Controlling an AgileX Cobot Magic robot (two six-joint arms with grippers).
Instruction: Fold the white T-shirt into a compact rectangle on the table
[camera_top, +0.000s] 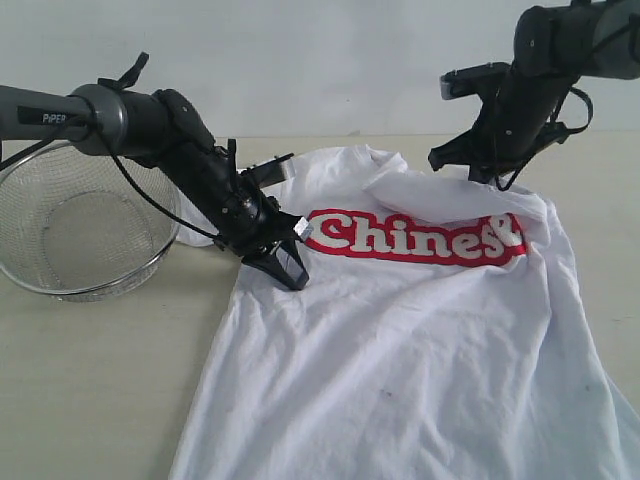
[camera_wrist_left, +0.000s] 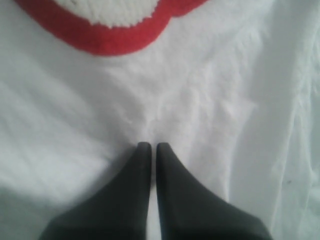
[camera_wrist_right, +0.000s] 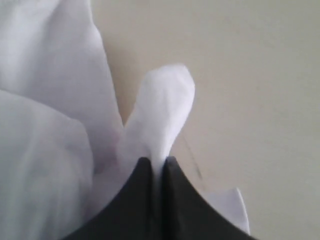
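Note:
The white T-shirt (camera_top: 420, 340) lies chest up on the table (camera_top: 100, 380), its red lettering (camera_top: 415, 238) across the middle. My left gripper (camera_top: 292, 272) points down at the shirt's left side beside the first letter. In the left wrist view it (camera_wrist_left: 150, 146) is shut, with the cloth (camera_wrist_left: 200, 100) puckered toward its tips. My right gripper (camera_top: 483, 172) hangs above the shirt's far right shoulder. The right wrist view shows it (camera_wrist_right: 156, 160) shut on a fold of white cloth (camera_wrist_right: 165, 100) that sticks out past the tips, over the bare table (camera_wrist_right: 250, 75).
A round wire-mesh basket (camera_top: 90, 290) stands on the table at the left, just behind my left arm. A pale wall runs along the back. The shirt's hem runs off the front of the exterior view.

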